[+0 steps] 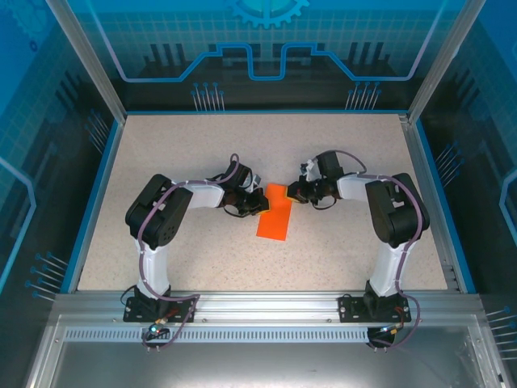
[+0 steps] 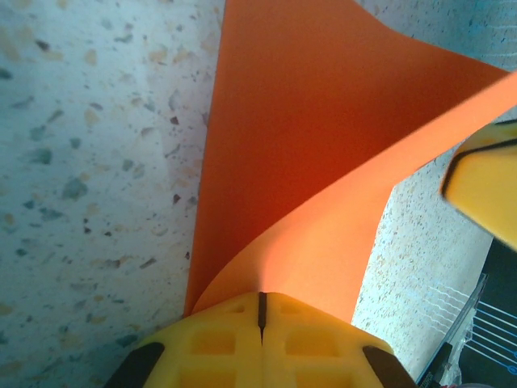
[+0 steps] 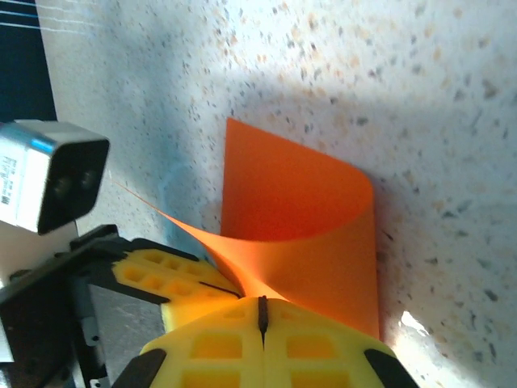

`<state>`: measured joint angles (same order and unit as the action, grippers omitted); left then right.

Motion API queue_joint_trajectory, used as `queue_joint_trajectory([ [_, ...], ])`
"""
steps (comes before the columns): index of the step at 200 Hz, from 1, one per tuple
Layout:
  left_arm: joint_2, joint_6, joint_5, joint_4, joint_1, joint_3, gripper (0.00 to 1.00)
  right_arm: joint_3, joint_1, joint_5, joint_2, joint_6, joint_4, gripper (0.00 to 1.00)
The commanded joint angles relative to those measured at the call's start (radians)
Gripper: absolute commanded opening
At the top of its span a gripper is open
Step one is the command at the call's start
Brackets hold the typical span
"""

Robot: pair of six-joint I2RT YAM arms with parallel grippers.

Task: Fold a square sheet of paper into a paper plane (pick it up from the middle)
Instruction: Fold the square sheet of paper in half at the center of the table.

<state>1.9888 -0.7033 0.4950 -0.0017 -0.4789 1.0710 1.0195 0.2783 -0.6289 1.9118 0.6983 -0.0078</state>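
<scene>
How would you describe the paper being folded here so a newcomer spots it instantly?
On the speckled table, look at the middle, between the two arms. The square sheet of paper lies there, curled over, pinched by the left claw and right claw. It is the one bright orange thing.

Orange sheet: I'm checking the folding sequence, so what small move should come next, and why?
Probably keep the left gripper still and move the right one in and down, laying its held edge onto the flat layer. The left gripper and right gripper are each shut on the square sheet of paper, which arcs over itself in a soft, uncreased curl on the table.
</scene>
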Motion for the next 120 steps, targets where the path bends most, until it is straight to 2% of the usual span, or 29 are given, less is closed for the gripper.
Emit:
queue_joint_trajectory([
  [1, 0.068, 0.028, -0.054, -0.115, -0.01, -0.024, 0.0, 0.018, -0.019, -0.022, 0.042, -0.004, -0.018, 0.04],
  [63, 0.068, 0.03, -0.059, -0.112, -0.01, -0.033, 0.0, 0.02, -0.024, 0.04, 0.107, -0.016, -0.048, 0.04],
  [120, 0.069, 0.033, -0.058, -0.115, -0.01, -0.028, 0.0, 0.062, -0.034, -0.009, 0.039, -0.011, -0.057, 0.05],
])
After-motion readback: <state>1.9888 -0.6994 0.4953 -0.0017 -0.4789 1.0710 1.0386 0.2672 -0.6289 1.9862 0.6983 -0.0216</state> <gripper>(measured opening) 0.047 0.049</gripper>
